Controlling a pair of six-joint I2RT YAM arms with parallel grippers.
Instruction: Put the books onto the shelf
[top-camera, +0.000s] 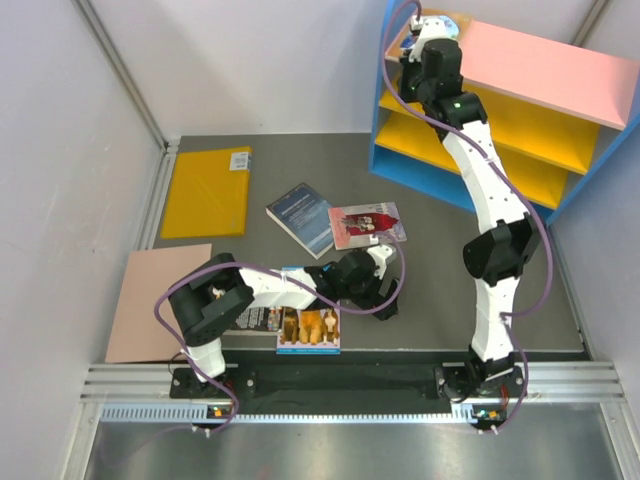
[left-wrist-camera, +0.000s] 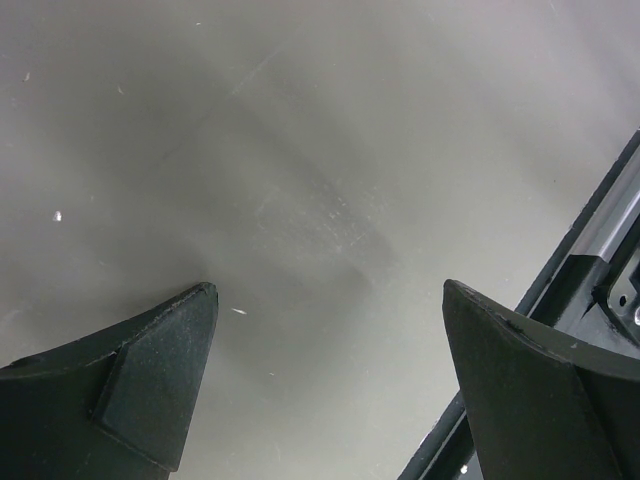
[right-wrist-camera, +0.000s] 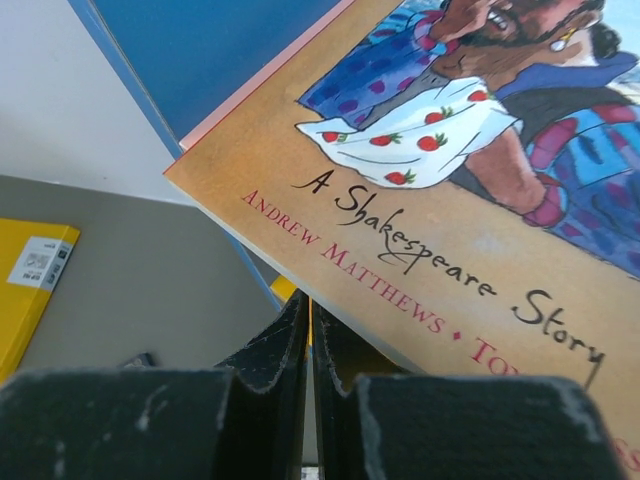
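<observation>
The shelf (top-camera: 550, 70) has the tan book (right-wrist-camera: 450, 230) lying on top, one corner overhanging its left end. The right tool (right-wrist-camera: 308, 310), fingers together beside that corner, should probably nudge it inward gently. The left tool (left-wrist-camera: 328, 290) hangs apart over the bare table (left-wrist-camera: 300, 150).

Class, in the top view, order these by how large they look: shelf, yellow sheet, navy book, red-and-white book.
1. shelf
2. yellow sheet
3. navy book and red-and-white book: near alike, so unranked.

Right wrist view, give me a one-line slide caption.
Shut right hand just below the edge of the tan Shakespeare book resting atop the shelf.
</observation>
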